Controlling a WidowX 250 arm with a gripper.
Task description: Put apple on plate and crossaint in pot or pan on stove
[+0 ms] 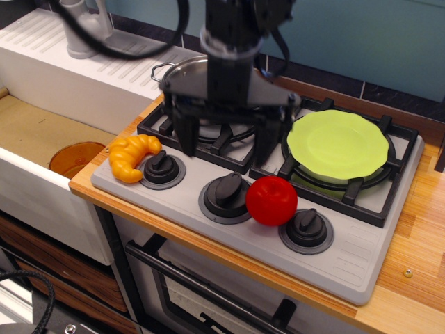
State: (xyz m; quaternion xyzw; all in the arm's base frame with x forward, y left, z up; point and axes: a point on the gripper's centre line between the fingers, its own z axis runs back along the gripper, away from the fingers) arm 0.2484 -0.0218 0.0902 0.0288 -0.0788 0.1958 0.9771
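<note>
The red apple (271, 200) rests on the grey stove (348, 257) front panel between the middle and right knobs. A lime-green plate (338, 145) lies on the right burner grate. The yellow-orange crossaint (131, 156) sits at the stove's front left corner beside the left knob. The steel pot (182, 72) stands on the left burner, mostly hidden behind the arm. My gripper (227, 146) hangs open over the front of the left burner, fingers spread wide, up and to the left of the apple, holding nothing.
A small orange bowl (75, 157) sits in the sink well at the left. A white faucet base (82, 31) stands on the ribbed drainboard behind. Wooden counter (417, 229) runs along the right of the stove. Black knobs line the stove front.
</note>
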